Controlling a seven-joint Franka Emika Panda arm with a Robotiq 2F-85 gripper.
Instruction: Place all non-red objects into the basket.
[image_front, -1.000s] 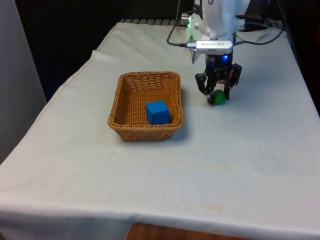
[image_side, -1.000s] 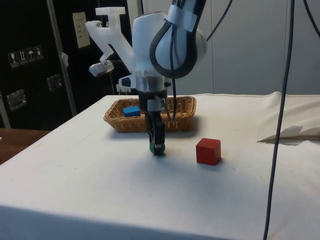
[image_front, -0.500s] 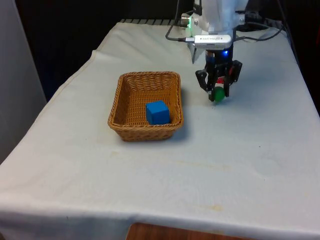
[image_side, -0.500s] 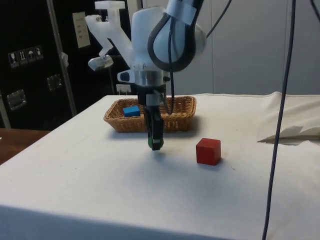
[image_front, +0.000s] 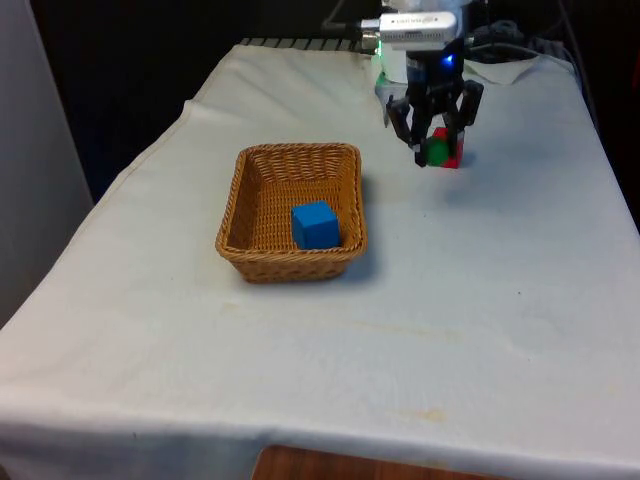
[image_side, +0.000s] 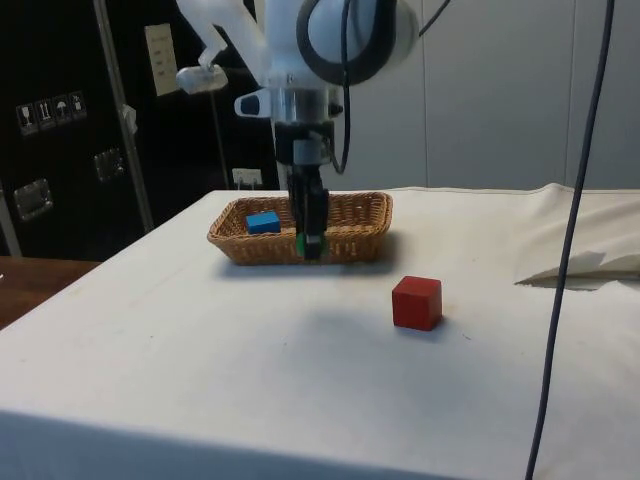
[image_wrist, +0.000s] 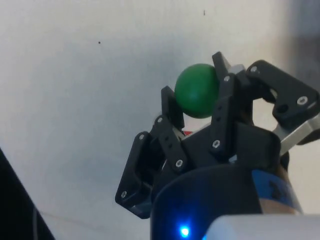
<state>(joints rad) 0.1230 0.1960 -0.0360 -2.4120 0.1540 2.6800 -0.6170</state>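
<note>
A: Hand first. What's the black two-finger hand (image_front: 434, 152) doing?

B: Closed on a small green ball (image_front: 436, 152). The wrist view shows it plainly: the ball (image_wrist: 197, 90) sits pinched between the two fingertips (image_wrist: 170, 105), one on each side, with pale cloth behind it.

A: Height?

B: Raised off the white-cloth surface (image_front: 400, 300). In the side view the hand (image_side: 311, 243) hangs with fingers pointing straight down, a sliver of green at the tips (image_side: 301, 243), and it overlaps the near wall of the woven wicker basket (image_side: 300, 230) from that angle. Whether it is over the basket or beside it, the side view alone won't settle.

A: And the front view?

B: There the hand is apart from the basket (image_front: 240, 190), off toward the front view's right and farther back on the surface. Not over the basket.

A: Basket contents?

B: One blue cube (image_front: 316, 224), resting on the basket floor near the wall closest to the front camera. The side view has it too (image_side: 263, 221), low inside the rim.

A: The red item?

B: A red cube (image_side: 416, 302) standing flat on the cloth, well apart from the basket in the side view. In the front view a bit of red (image_front: 452, 153) shows just behind the held ball, partly covered by the fingers.

A: Touching the ball?

B: No: the side view shows the cube on the cloth and the ball up in the air.
</note>
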